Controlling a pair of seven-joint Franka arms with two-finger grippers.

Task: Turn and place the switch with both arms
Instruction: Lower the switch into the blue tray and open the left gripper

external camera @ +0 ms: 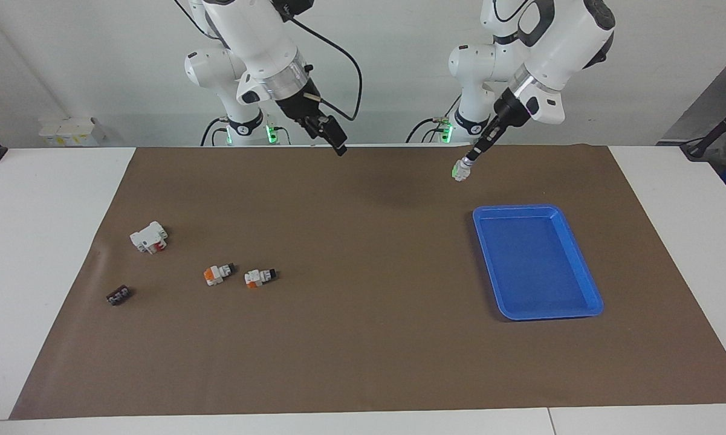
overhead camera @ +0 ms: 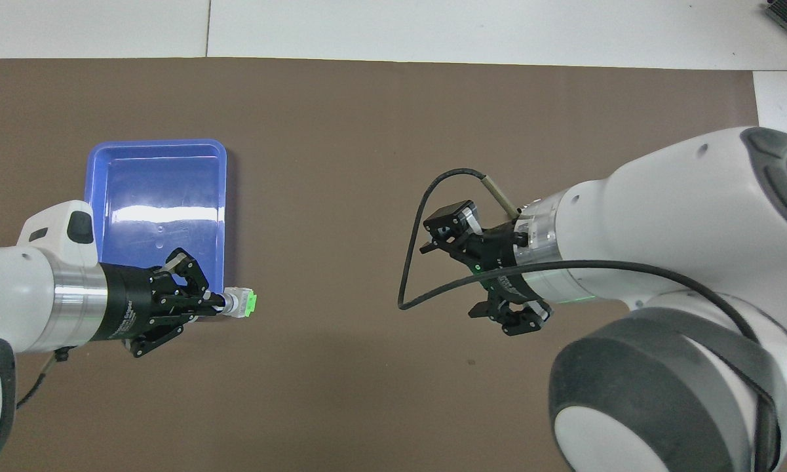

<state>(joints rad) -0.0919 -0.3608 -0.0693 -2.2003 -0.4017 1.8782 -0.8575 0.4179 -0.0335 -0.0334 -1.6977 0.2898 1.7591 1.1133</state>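
Observation:
My left gripper (external camera: 475,155) is shut on the switch (external camera: 461,170), a small white block with its bright green end pointing away from the fingers. It holds the switch in the air over the brown mat, just off the blue tray's (external camera: 538,260) corner closest to the robots. In the overhead view the left gripper (overhead camera: 221,303) and the switch (overhead camera: 241,305) show beside the tray (overhead camera: 157,190). My right gripper (external camera: 337,144) hangs open and empty over the mat's middle, by the robots' edge; it also shows in the overhead view (overhead camera: 449,278).
Toward the right arm's end of the mat lie two orange-ended switches (external camera: 219,273) (external camera: 259,277), a larger white block with a red part (external camera: 149,237) and a small black part (external camera: 118,295). The tray holds nothing.

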